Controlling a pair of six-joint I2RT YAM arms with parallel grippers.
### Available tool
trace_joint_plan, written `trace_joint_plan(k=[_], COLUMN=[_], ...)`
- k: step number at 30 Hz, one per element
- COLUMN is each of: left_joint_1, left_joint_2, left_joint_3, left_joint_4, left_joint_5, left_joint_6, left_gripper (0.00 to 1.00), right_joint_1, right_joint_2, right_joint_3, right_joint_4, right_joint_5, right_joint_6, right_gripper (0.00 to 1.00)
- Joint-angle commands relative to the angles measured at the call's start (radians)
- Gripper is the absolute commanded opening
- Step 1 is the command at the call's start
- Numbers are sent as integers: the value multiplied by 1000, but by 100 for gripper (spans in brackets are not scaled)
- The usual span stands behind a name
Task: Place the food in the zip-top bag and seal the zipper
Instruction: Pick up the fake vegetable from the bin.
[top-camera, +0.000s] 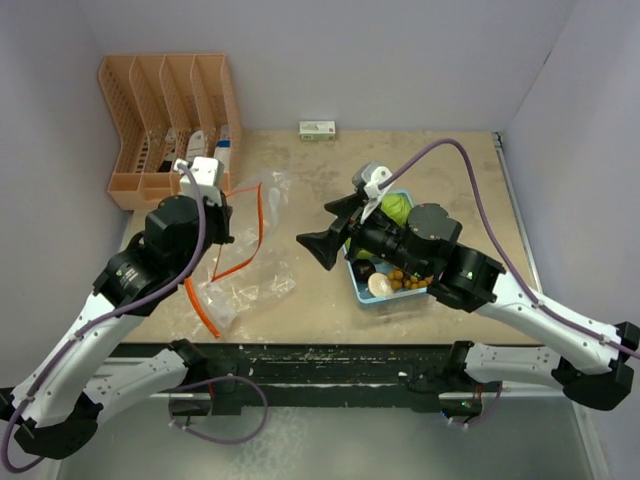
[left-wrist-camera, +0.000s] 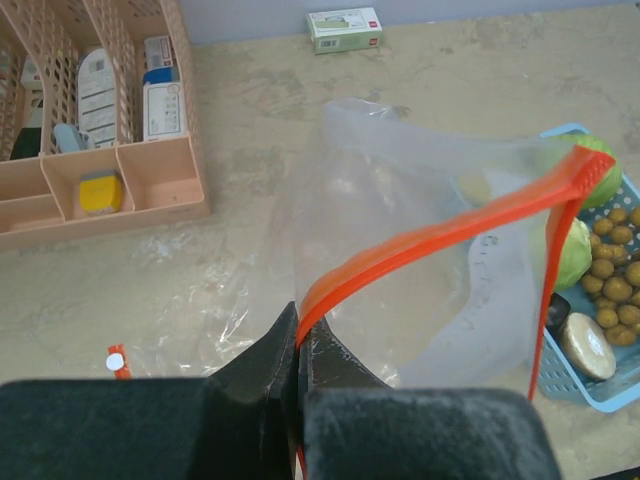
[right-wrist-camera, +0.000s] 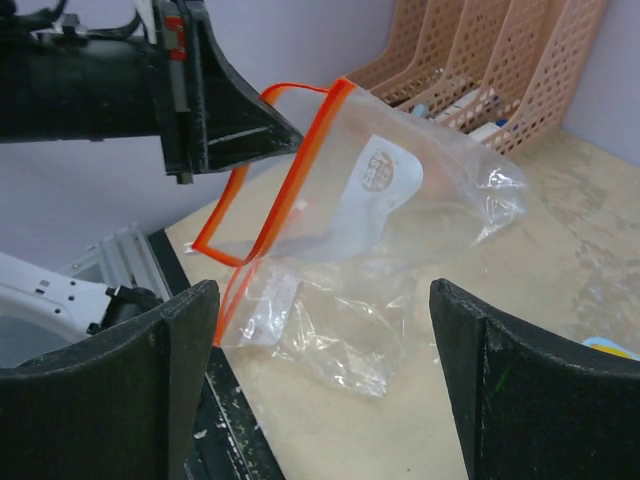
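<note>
the zip-top bag (right-wrist-camera: 400, 205) is clear, crinkly, glossy plastic, the tray (left-wrist-camera: 588, 393) smooth plastic, the table (left-wrist-camera: 470, 90) matt and mottled.

— Where was the zip-top bag (top-camera: 255, 240)?
— Left of centre: clear plastic, its orange zipper unsealed, its mouth lifted open.
— And the food?
— A green leafy piece (top-camera: 396, 208), a beige slice (top-camera: 379, 285) and brown balls (top-camera: 408, 281) lay in the blue tray (top-camera: 390, 303).

We locate the zip-top bag (top-camera: 255, 255) on the counter (top-camera: 450, 180), left of centre. The tray (left-wrist-camera: 580, 388) sits to its right, apart from it, with the food (top-camera: 381, 285) inside. The rack (top-camera: 165, 120) stands behind the bag at the far left. A small box (top-camera: 317, 129) lies at the far edge.
</note>
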Motion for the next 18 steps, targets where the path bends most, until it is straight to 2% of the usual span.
trace_joint_plan(k=[1, 5, 8, 9, 13, 18], left_joint_1=[5, 5, 5, 5, 5, 5], left_joint_2=[0, 6, -3, -6, 2, 80], left_joint_3=[9, 62, 110, 119, 132, 137], left_joint_4=[44, -15, -59, -73, -122, -152], left_joint_5=[-31, -96, -149, -164, -236, -291], left_joint_6=[32, 37, 42, 42, 36, 10], left_gripper=[0, 0, 0, 0, 0, 0], right_joint_1=[-5, -8, -50, -72, -157, -276], right_joint_2=[-30, -42, -33, -25, 33, 153], right_joint_3=[4, 6, 7, 9, 26, 25], right_joint_4=[56, -17, -114, -142, -291, -378], right_joint_5=[-24, 251, 465, 494, 526, 439], right_joint_6=[-7, 62, 147, 172, 264, 331], right_gripper=[88, 90, 98, 100, 100, 100])
